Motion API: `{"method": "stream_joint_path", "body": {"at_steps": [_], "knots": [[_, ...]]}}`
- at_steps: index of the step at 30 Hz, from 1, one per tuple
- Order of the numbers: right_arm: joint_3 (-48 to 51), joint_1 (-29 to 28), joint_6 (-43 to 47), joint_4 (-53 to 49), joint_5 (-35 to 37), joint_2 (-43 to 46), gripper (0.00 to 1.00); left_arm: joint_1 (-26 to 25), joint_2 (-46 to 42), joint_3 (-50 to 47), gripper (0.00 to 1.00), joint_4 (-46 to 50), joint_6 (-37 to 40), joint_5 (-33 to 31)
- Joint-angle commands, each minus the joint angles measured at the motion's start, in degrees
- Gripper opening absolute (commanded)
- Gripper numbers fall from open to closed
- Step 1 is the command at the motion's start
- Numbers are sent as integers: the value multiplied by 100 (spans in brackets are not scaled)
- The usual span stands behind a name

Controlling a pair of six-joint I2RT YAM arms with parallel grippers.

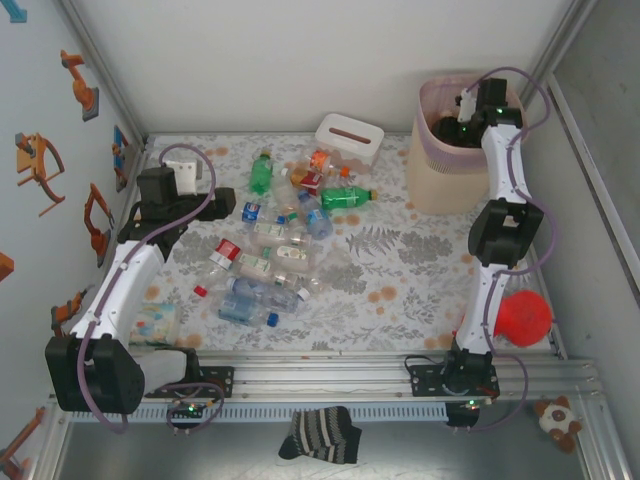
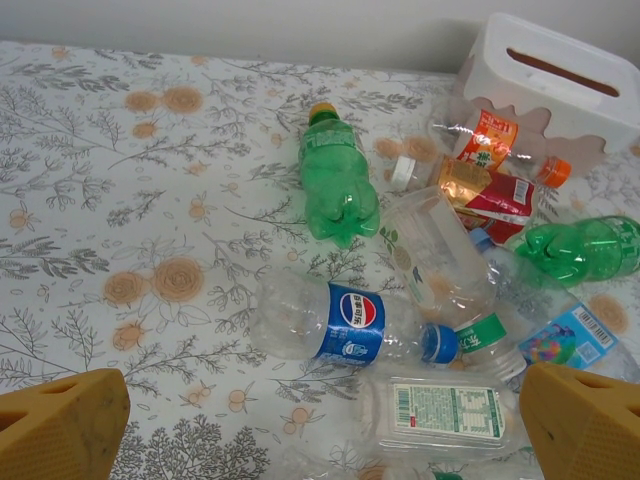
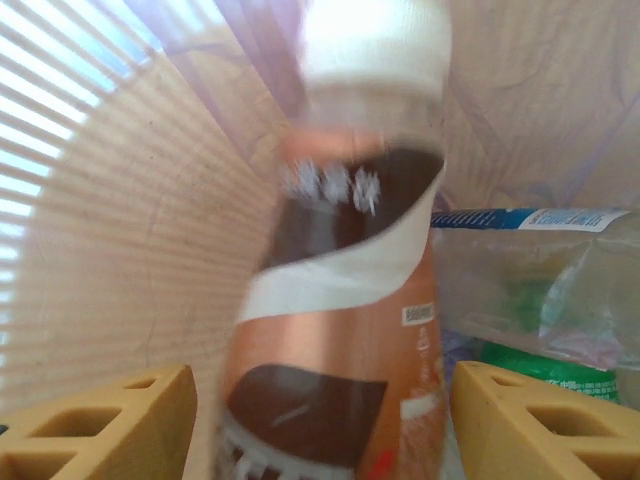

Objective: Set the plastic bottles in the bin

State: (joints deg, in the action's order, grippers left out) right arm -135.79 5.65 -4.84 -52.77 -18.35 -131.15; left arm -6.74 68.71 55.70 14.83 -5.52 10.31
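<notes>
Presently, a brown-labelled plastic bottle with a white cap is seen inside the tall beige plastic bin, flanked by the fingers of the right gripper. These fingers stand apart. A sliver of ribbed bin wall is visible between one finger and the bottle, so the bottle is judged to be loose rather than clamped. More clear and green bottles lie lower in the bin, against its pink bag lining.

The remaining heap of small plastic bottles is spread on the floral-patterned table, well apart from the bin. The left gripper is held on the heap's far side from the bin, with its fingers wide apart and nothing between them.

These bottles are judged to be empty, light, thin-walled and slick, so they would likely dent under pressure and roll away. A hold across the labelled middle is advised rather than at the tapering neck. The clear bottle with a blue label and the green bottle lie free on the heap's side farthest from the bin.

The brown bottle is blurred, its print cannot be read, and its base is cut off. Overlaps within the heap prevent a count. From above, the bin's inside is largely covered by the right arm.
</notes>
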Motion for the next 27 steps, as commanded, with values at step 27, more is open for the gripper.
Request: {"method": "stream_joint_path", "body": {"at_steps": [27], "knots": [[1253, -396, -424, 472, 152, 3036, 70, -391, 268, 1279, 98, 3024, -781, -662]]}}
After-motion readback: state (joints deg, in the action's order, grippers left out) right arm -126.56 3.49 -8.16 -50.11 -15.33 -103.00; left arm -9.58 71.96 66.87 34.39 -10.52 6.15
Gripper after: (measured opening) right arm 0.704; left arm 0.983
